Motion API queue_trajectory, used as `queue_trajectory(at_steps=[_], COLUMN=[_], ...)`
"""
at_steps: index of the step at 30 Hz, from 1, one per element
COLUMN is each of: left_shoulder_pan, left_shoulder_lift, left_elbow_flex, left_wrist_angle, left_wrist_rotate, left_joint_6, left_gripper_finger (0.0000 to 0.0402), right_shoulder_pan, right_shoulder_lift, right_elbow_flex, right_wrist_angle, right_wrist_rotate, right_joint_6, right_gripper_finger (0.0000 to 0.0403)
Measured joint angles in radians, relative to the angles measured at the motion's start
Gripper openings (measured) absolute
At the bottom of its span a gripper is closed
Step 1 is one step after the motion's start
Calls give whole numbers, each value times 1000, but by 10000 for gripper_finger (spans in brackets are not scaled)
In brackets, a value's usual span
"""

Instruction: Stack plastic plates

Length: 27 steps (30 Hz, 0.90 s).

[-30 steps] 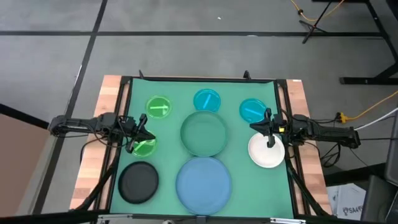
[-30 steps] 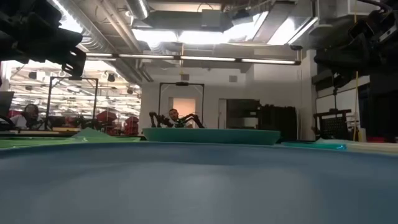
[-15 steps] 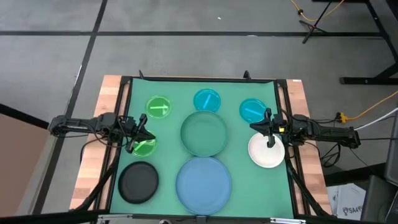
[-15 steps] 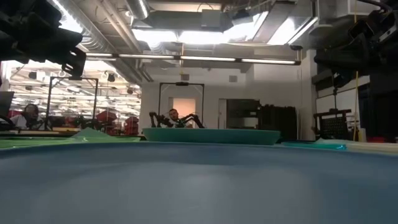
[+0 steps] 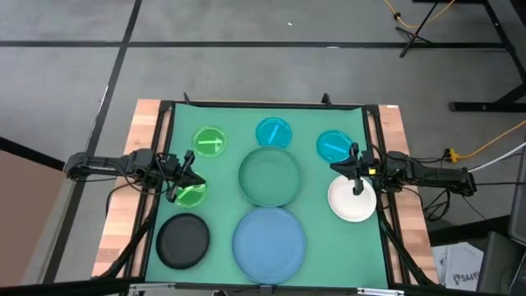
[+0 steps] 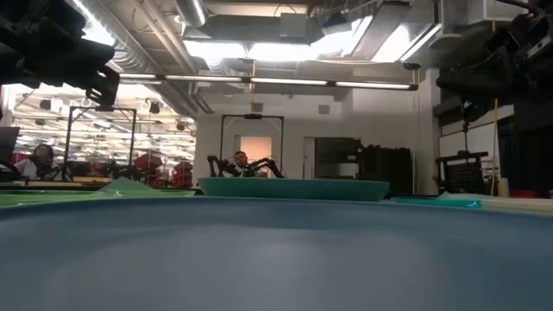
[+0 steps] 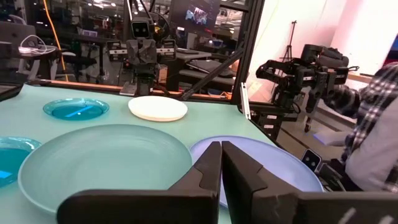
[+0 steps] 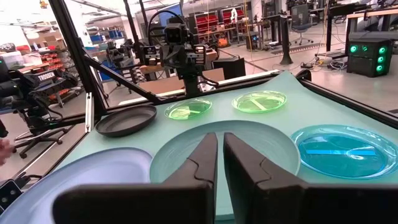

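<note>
My left gripper (image 5: 192, 179) hangs over a green plate (image 5: 191, 194), its fingers pressed together and holding nothing. My right gripper (image 5: 355, 174) hangs by the white plate (image 5: 352, 201), also pinched together and empty. No plate is stacked yet. The teal plate (image 5: 269, 176) sits between my grippers and the blue plate (image 5: 269, 237) near it. I think the big ones lie in the middle so the small ones can go on top.
</note>
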Motion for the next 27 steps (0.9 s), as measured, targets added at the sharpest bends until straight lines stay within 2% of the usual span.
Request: queue_trajectory(at_steps=[4,22,27], left_shoulder_pan=[0,0,0], left_shoulder_lift=[0,0,0], left_elbow_flex=[0,0,-1], left_wrist_angle=[0,0,44], left_wrist_rotate=[8,-33,-128], left_joint_6=[-48,-45,4], left_gripper_finger=[6,6,6], right_shoulder_pan=[0,0,0], right_shoulder_lift=[0,0,3], right_elbow_flex=[0,0,0], right_wrist_angle=[0,15,61], right_wrist_rotate=[0,8,28], right_joint_6=[-1,-2,-1], right_gripper_finger=[23,23,23])
